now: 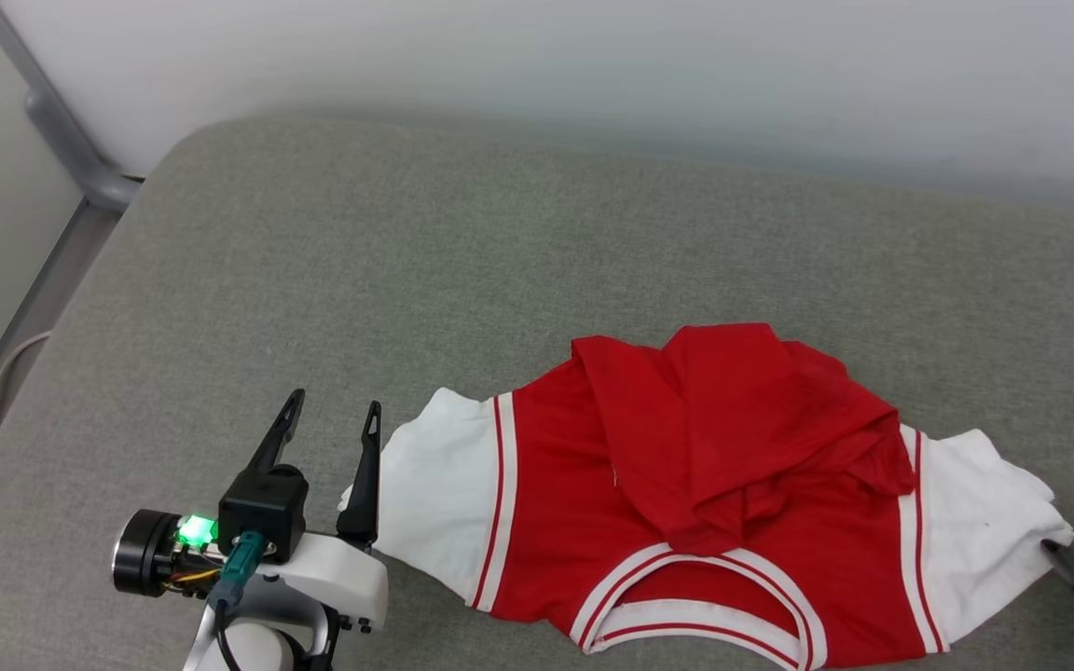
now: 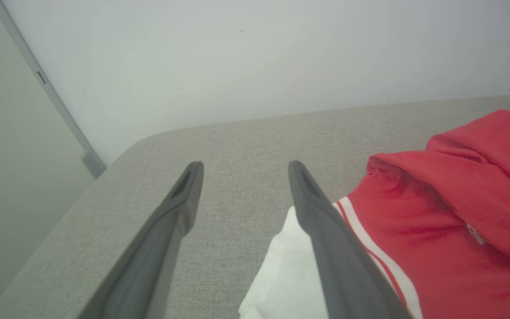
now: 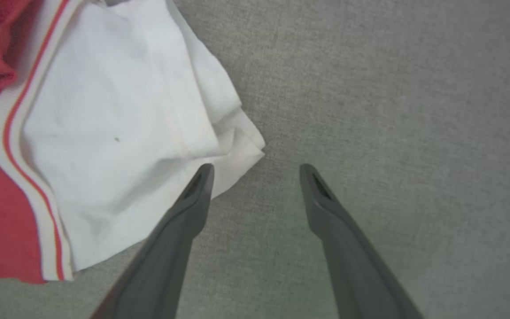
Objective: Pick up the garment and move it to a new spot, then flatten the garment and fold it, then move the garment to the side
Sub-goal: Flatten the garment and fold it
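Crumpled red jersey T-shirt with white sleeves [image 1: 686, 485], sprawled nine-to-three on grey woven cushion [image 1: 406, 261].
Both splayed empty: left gripper [image 1: 334, 403] with sleeve at three o'clock, right gripper [image 3: 257, 168] with sleeve at ten.

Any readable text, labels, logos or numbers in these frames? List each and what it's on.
None readable.
The garment shows only red fabric, white sleeves and striped trim, with no lettering facing the cameras.
A small white mark on its red fold is too small and blurred to read.
The grey cushion carries no print.
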### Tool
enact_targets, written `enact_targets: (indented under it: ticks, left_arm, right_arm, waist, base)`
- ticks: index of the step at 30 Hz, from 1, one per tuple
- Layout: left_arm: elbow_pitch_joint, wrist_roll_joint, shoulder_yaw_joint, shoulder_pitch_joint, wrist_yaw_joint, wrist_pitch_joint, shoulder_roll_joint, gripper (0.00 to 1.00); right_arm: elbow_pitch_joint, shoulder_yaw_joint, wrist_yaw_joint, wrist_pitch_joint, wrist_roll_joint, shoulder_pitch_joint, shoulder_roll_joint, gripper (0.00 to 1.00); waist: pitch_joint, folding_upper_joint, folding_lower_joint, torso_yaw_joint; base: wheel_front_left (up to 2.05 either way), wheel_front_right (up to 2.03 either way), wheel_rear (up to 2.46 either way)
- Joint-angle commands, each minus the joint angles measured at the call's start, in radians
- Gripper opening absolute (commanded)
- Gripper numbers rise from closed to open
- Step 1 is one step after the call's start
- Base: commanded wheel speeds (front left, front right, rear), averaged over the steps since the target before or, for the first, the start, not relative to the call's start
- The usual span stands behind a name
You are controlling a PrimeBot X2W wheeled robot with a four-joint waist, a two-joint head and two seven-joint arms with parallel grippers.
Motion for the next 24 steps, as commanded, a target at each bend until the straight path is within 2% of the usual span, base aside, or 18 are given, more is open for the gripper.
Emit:
enact_targets:
  ticks: [1, 7, 15, 16, 17, 18, 24]
  left_arm:
    - [-0.005, -0.006, 0.002, -0.006, 0.002, 0.001, 0.005, 1.0]
    - [0.0, -0.014, 0.007, -0.019, 0.006, -0.003, 0.01, 1.0]
    - [0.009, -0.023, 0.01, -0.02, 0.012, -0.006, 0.015, 1.0]
    - [0.011, -0.024, 0.009, -0.019, 0.012, -0.004, 0.016, 1.0]
    - [0.013, -0.027, 0.01, -0.017, 0.012, -0.003, 0.017, 1.0]
    - [0.015, -0.026, 0.01, -0.015, 0.013, -0.003, 0.018, 1.0]
    - [0.032, -0.05, 0.016, 0.007, 0.008, 0.012, 0.027, 1.0]
  right_arm:
    - [0.008, -0.001, -0.001, 0.005, -0.002, -0.018, -0.015, 1.0]
    - [0.061, 0.036, -0.001, 0.036, 0.016, -0.066, -0.038, 1.0]
    - [0.105, 0.142, 0.001, 0.075, 0.06, -0.036, -0.019, 1.0]
    - [0.112, 0.153, 0.001, 0.083, 0.064, -0.024, -0.017, 0.85]
    - [0.117, 0.163, 0.001, 0.088, 0.069, -0.013, -0.017, 0.11]
    - [0.121, 0.167, 0.001, 0.088, 0.075, -0.003, -0.018, 0.0]
    - [0.13, 0.112, -0.002, 0.048, 0.089, 0.035, -0.024, 0.0]
  waist:
    - [0.018, 0.0, 0.0, 0.015]
    - [0.043, 0.0, 0.0, 0.04]
    - [0.054, 0.0, 0.0, 0.055]
    - [0.053, 0.0, 0.0, 0.055]
    - [0.053, 0.0, 0.0, 0.054]
    - [0.051, 0.0, 0.0, 0.052]
    - [0.021, 0.0, 0.0, 0.021]
  base:
    - [0.0, 0.0, 0.0]
    - [0.0, 0.0, 0.0]
    - [0.0, 0.0, 0.0]
    - [0.0, 0.0, 0.0]
    - [0.0, 0.0, 0.0]
    - [0.0, 0.0, 0.0]
    - [0.0, 0.0, 0.0]
